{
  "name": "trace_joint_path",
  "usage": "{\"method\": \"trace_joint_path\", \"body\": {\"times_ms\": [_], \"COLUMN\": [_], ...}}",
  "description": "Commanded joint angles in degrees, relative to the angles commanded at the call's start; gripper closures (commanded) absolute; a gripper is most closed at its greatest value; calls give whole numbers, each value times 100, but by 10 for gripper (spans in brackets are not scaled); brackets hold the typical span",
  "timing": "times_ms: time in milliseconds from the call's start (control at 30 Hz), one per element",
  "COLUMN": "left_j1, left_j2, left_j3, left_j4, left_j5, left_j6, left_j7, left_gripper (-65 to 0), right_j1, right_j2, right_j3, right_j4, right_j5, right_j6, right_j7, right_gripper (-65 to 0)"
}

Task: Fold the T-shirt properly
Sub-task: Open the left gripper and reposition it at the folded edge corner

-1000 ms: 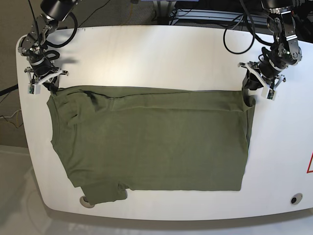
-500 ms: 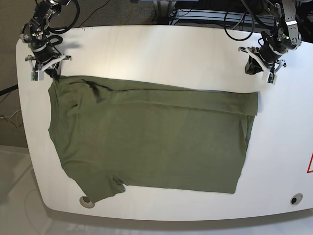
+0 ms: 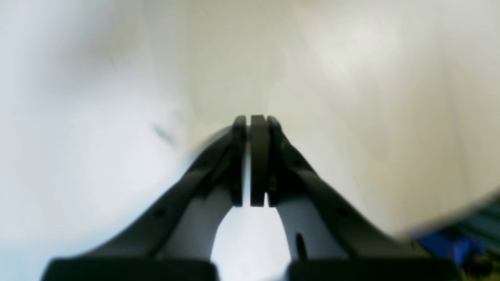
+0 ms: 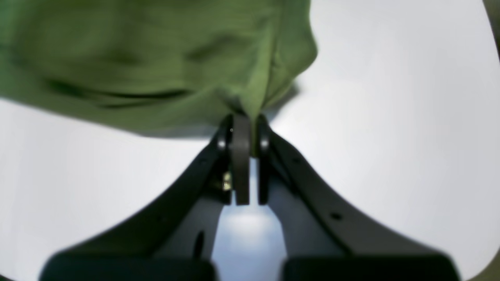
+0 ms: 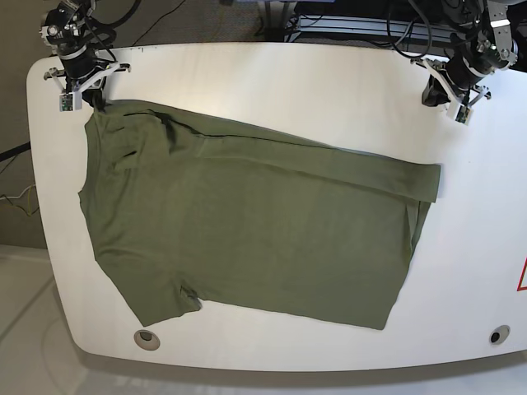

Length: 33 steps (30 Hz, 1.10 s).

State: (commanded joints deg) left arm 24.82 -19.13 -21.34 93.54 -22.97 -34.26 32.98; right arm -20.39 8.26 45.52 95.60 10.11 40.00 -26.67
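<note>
T-shirt flat on white table

White table — olive-green T-shirt spread flat across it.

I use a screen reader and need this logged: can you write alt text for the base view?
An olive-green T-shirt lies spread, slightly skewed, on a white table. The right gripper pinches its far corner at the view's upper left. The left gripper hangs shut and empty at the upper right, clear of the cloth.
</note>
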Motion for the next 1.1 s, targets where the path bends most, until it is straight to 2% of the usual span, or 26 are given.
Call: {"method": "trace_joint_path", "body": {"times_ms": [300,333,400,533,600,667,800,867,933,1100], "left_j1": [-412,-431,-542,-538,-518,-487,-374,-365,-333,-267], "left_j2": [178,202,227,305,342,386,494,488,478,417], "left_j3": [-131,-148,-99,-66,-63,-65,-57,-51,-39,-15], "left_j4": [-191,-199,-338,-318,-302,-275,-275,-292,-315,-339], "left_j5": [-49,-54,-120,-146,-154,-155,-193,-229,-268,-399], "left_j6": [29,34,127,188,257,345,537,545,550,548], "left_j7": [30,39,-14,-122,-173,-187,-138,-123,-130,-178], "left_gripper": [0,-26,-207,-328,-351,-347,-296,-294,-296,-349], "right_j1": [350,361,388,342,290,236,103,87,82,93], "right_j2": [164,159,192,151,113,68,-144,-187,-228,-295], "right_j3": [-15,-19,-52,-58,-54,-44,-35,-46,-58,-74], "right_j4": [-550,-577,-677,-591,-513,-400,-51,-14,17,54], "right_j5": [-47,-56,-23,-15,-6,8,1,-2,-2,-2], "right_j6": [0,0,0,0,0,0,0,0,0,0], "right_j7": [-66,-72,-59,-40,-33,-11,26,19,19,-2], "right_gripper": [0,0,0,0,0,0,0,0,0,0]}}
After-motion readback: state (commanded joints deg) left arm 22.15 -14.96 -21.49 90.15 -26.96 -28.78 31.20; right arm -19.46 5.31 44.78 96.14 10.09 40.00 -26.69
